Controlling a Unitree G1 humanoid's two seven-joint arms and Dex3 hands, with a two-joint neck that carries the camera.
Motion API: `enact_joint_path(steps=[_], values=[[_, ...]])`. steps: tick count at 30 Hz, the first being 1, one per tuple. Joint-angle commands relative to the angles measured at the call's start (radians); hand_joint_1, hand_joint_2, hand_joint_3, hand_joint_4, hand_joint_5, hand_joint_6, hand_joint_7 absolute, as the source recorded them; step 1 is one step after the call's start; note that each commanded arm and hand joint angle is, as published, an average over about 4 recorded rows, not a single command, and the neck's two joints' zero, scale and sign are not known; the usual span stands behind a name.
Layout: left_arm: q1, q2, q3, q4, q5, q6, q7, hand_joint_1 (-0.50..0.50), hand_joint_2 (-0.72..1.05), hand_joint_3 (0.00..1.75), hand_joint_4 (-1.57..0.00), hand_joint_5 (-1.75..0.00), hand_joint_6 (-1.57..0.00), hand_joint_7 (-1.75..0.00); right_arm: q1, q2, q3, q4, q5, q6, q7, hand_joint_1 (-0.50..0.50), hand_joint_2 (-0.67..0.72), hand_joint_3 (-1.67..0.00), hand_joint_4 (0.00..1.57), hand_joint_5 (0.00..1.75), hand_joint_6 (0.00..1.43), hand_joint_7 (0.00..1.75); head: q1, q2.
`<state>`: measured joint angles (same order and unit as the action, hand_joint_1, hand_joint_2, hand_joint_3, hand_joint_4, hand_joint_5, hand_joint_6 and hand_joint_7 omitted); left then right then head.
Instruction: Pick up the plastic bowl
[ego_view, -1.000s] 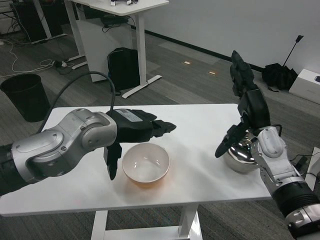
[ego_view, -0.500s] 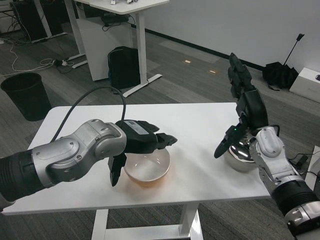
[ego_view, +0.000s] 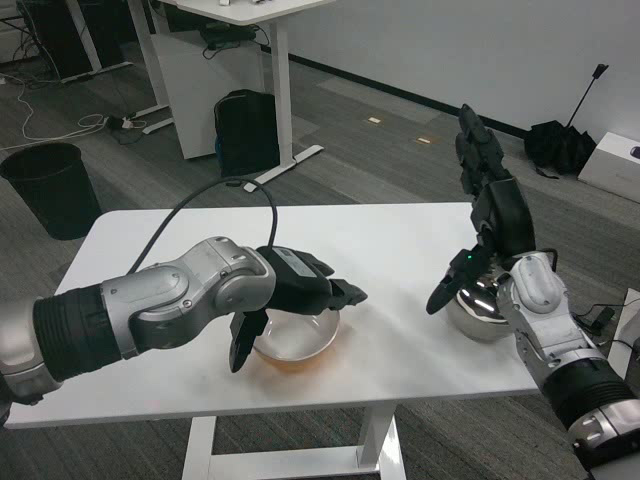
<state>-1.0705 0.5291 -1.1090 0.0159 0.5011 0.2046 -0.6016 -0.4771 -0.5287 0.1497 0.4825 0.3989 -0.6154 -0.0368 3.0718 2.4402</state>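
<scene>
White plastic bowl (ego_view: 296, 340) sits on the table directly beneath the left hand (ego_view: 295, 290), whose fingers spread over its rim.

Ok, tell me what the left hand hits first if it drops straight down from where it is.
Probably the plastic bowl: the left hand hovers open right over its rim, thumb hanging beside its left wall. Height above is unclear.
</scene>
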Motion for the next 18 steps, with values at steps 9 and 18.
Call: enact_joint_path(steps=[9, 18], values=[[-0.018, -0.021, -0.024, 0.077, -0.04, -0.036, 0.0, -0.5, 0.07, 0.04, 0.0, 0.0, 0.0, 0.0, -0.004, -0.008, 0.002, 0.009, 0.014, -0.015, -0.005, -0.46, 0.6, 0.0, 0.0, 0.0, 0.0, 0.0, 0.007, -0.001], [-0.008, -0.028, -0.025, 0.1, -0.057, -0.047, -0.004, -0.5, 0.12, 0.0, 0.0, 0.0, 0.0, 0.0, 0.002, -0.009, 0.008, 0.009, 0.02, -0.016, -0.005, -0.46, 0.6, 0.0, 0.0, 0.0, 0.0, 0.0, 0.008, -0.009]])
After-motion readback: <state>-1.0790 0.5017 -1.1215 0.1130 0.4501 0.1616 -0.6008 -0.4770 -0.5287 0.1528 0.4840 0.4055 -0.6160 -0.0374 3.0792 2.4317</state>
